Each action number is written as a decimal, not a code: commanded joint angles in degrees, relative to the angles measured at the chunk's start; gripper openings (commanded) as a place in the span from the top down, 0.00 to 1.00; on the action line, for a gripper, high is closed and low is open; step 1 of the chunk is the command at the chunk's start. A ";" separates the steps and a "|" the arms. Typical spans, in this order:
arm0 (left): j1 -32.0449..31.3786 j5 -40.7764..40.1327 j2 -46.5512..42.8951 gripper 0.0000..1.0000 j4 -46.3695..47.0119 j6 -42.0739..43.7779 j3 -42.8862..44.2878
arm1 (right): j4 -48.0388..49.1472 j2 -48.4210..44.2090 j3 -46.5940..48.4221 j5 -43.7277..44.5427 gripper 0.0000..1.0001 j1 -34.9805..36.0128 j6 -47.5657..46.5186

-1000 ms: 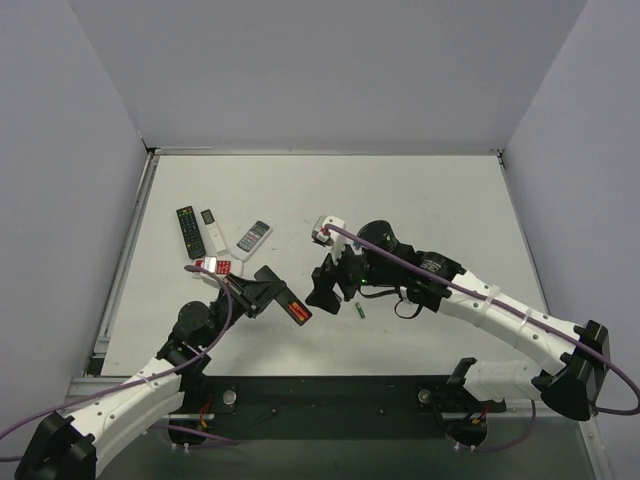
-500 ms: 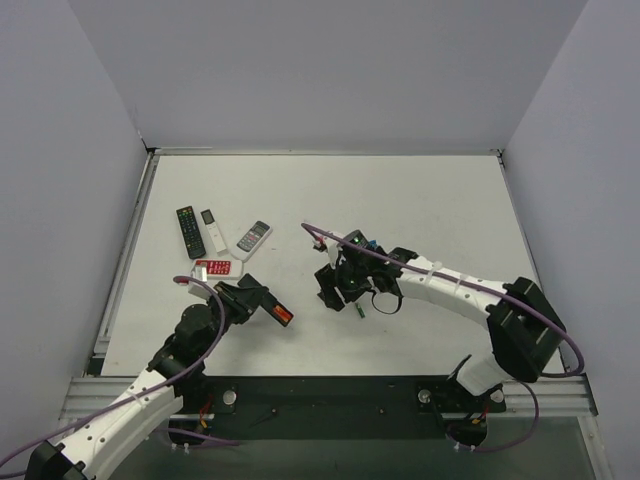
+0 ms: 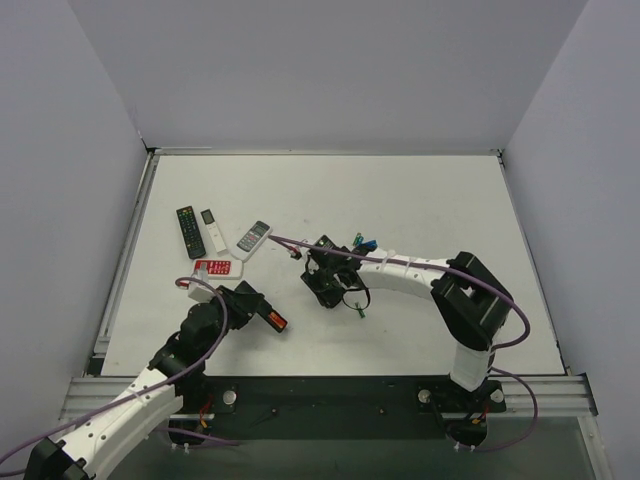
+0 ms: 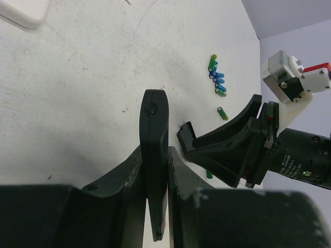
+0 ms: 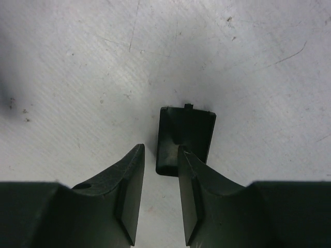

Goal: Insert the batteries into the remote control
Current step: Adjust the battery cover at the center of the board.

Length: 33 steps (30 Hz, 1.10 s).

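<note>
From above, the left gripper (image 3: pixel 256 306) is clamped on the remote control (image 3: pixel 271 319), holding it low over the table (image 3: pixel 430 200) with the orange-red batteries (image 3: pixel 278 323) showing at its outer end. The left arm is folded short, elbow swung out to the lower left. The right arm reaches far leftward, almost flat, and its right gripper (image 3: pixel 326 286) points down near the middle of the table. A lone green cell (image 3: pixel 360 311) lies just beside it, and the blue and green cells (image 3: pixel 363 242) sit in a small heap farther back. In the left wrist view the remote stands edge-on between the two fingers, gripped at its near end, with the right gripper close in front of it. The right wrist view shows the cover piece (image 5: pixel 187 133) lying flat on the table. The jaws are narrowly parted and hold nothing; the right finger (image 5: pixel 192 196) overlaps the cover's near edge, while the left finger (image 5: pixel 129 191) stands over bare table. The step in hand looks like picking up the cover. To do it well, the gripper likely needs to shift right until the cover is centred in the gap, open wider than the cover, then descend squarely, since a flat, thin piece could skid away from an off-centre pinch.
</note>
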 commanded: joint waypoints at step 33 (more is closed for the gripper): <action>0.29 3.97 5.47 1.00 9.23 2.99 -1.32 | 31.04 1.20 -8.75 -46.19 1.00 -12.64 28.02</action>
